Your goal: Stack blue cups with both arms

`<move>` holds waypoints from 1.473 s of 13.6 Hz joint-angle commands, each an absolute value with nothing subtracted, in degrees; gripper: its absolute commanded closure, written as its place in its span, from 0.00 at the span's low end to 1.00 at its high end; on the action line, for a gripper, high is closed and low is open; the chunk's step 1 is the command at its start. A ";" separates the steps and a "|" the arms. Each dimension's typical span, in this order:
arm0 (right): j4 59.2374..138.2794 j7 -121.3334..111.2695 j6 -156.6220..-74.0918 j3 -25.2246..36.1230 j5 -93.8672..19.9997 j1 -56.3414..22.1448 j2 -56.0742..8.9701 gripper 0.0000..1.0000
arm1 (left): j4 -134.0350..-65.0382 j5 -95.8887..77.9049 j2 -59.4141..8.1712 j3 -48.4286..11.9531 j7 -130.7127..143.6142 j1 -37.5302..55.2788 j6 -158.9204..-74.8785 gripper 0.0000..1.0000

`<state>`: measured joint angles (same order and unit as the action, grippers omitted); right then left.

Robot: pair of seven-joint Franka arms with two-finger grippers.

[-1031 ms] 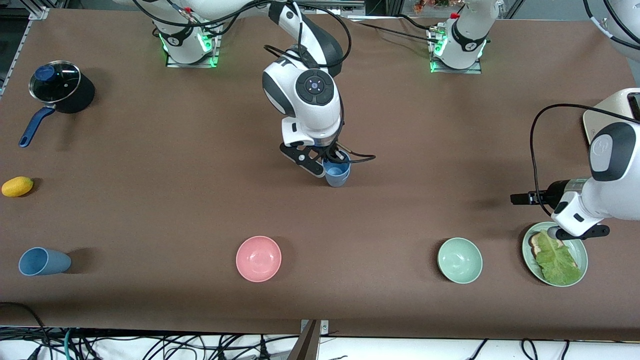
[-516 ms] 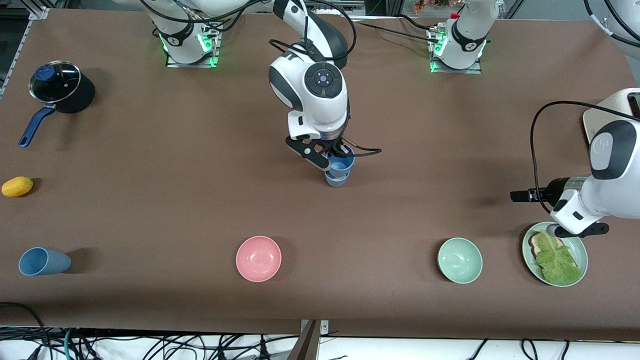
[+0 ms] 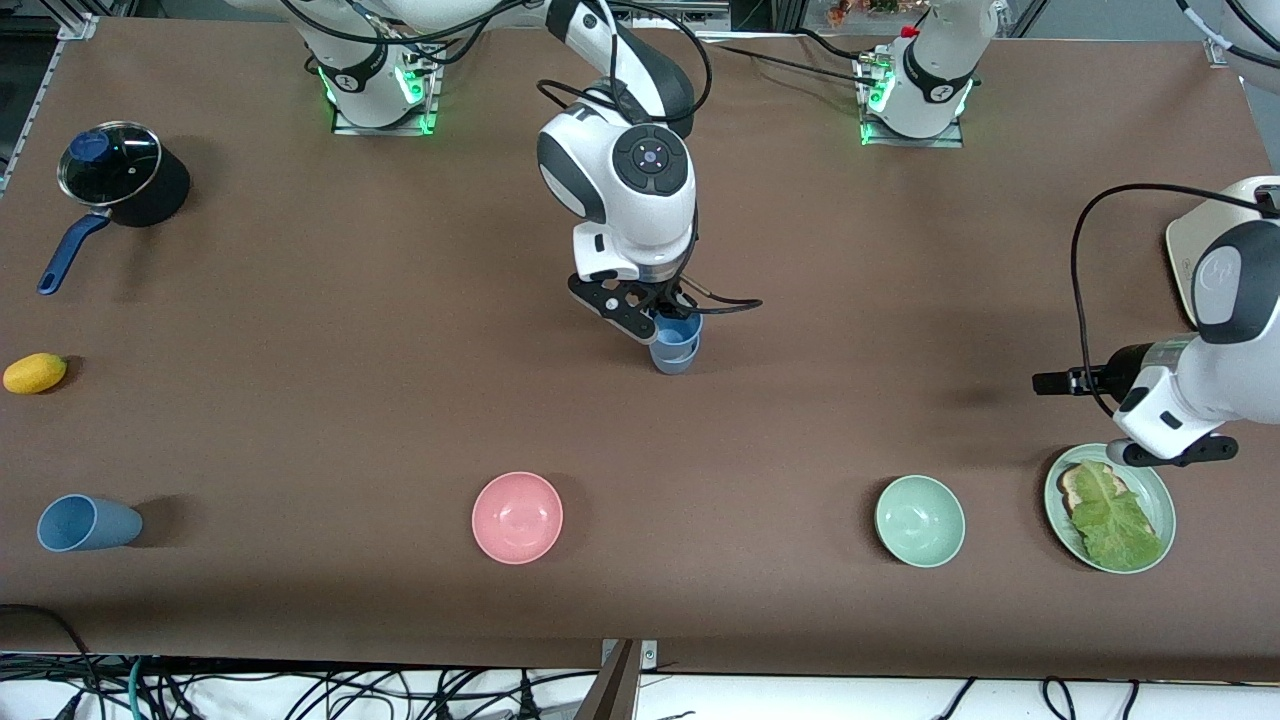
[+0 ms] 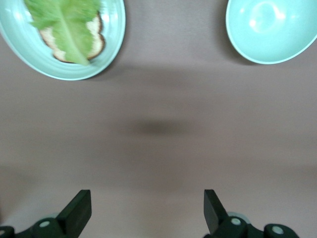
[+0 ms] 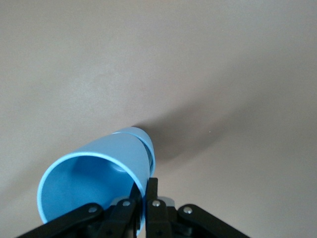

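Front view, right claw (image 3: 668,318): over the middle of the brown counter (image 3: 300,400), clamped on the rim of a sky-blue cup (image 3: 678,333) that sits nested in a 2nd, slate-blue cup (image 3: 672,361) standing upright on the counter.
Front view, third cup (image 3: 85,523): a slate-blue cup lying on its side near the right arm's end of the counter, well apart from the stacked 2.
Front view, left claw (image 3: 1060,381): over bare counter near the left arm's end, above and just beside the green plate (image 3: 1158,492) with toast and lettuce (image 3: 1110,515).
Front view, bowls: pink bowl (image 3: 517,517) and mint-green bowl (image 3: 919,520) sit nearer the camera than the stack, well apart from each other.
Front view, other things: lidded pot (image 3: 112,170) and lemon (image 3: 35,372) toward the right arm's end.
Left wrist view, left claw (image 4: 147,213): spread wide and holding nothing, over bare counter (image 4: 158,148); plate (image 4: 111,39) and mint-green bowl (image 4: 270,29) show farther off.
Right wrist view, right claw (image 5: 142,198): fingers pinched narrow on the wall of the sky-blue cup (image 5: 94,173); the lower cup (image 5: 143,139) peeks out past it.
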<state>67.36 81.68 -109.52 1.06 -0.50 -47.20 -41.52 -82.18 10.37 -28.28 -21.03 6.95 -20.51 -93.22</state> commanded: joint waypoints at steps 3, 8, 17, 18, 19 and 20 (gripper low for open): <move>68.11 82.44 -109.16 1.32 0.35 -47.64 -41.66 0.86 | -95.52 1.50 -11.89 0.94 -4.39 -2.93 -94.22 0.00; 67.68 82.18 -108.72 1.41 0.35 -47.11 -41.05 0.28 | -97.65 1.32 -3.09 1.67 -3.34 0.17 -93.87 0.00; 67.41 52.96 -95.20 2.81 -0.88 -34.74 -33.67 0.09 | -95.98 -2.81 -1.41 1.85 -3.52 -1.32 -92.11 0.00; 67.41 48.91 -94.40 2.90 -2.01 -32.28 -32.53 0.00 | -95.80 -2.81 -1.75 1.58 -3.52 -1.23 -92.11 0.00; 67.41 45.56 -93.61 2.99 -3.33 -29.65 -31.30 0.00 | -95.28 -2.73 -1.84 1.41 -3.43 -1.14 -92.20 0.00; 67.50 42.13 -92.30 2.90 -4.56 -26.31 -29.90 0.00 | -95.19 -2.72 -1.85 1.41 -3.43 -1.14 -92.20 0.00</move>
